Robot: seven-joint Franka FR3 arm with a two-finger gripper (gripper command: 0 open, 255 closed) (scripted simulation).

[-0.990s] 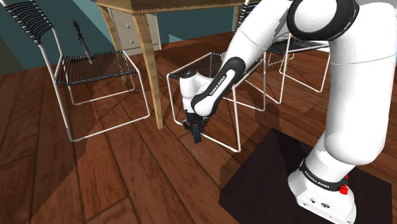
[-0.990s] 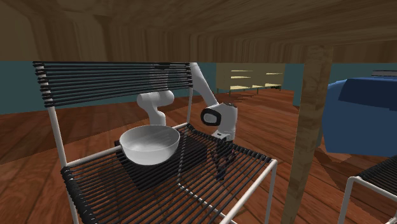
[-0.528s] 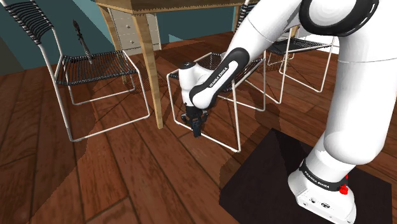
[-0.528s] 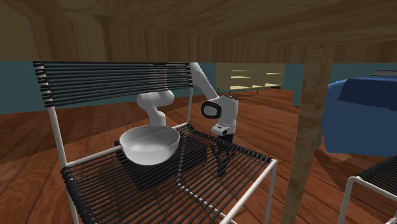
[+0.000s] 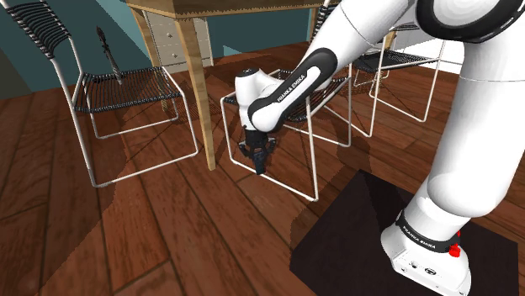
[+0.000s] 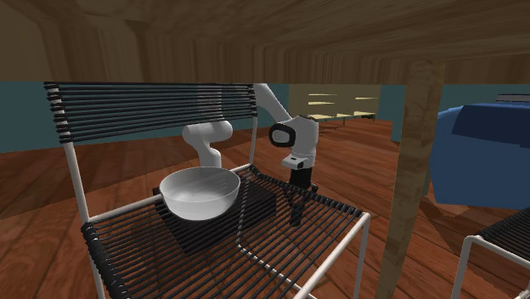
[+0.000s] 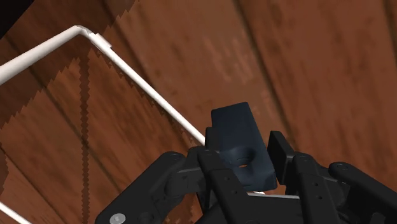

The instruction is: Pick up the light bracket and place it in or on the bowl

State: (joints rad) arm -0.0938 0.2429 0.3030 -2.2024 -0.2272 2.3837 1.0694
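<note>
Firmly, my gripper [image 7: 242, 159] was clamped on the dark blue bracket [image 7: 234, 137], which stuck out between my two fingers as I pointed downward. Just past it ran a white tube of the chair frame [image 7: 146, 87], with the wooden floor [image 7: 305, 63] beneath. Farther off to one side of my gripper, the white bowl [image 6: 200, 194] sat on the chair's corded seat, apart from the bracket.

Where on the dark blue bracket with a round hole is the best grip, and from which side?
Probably as the all-black gripper clasps the dark blue bracket now: across its two flat opposite sides at the holed end, coming in lengthwise from that end. The flat sides suit the fingers, and the plain end sticks out free.
</note>
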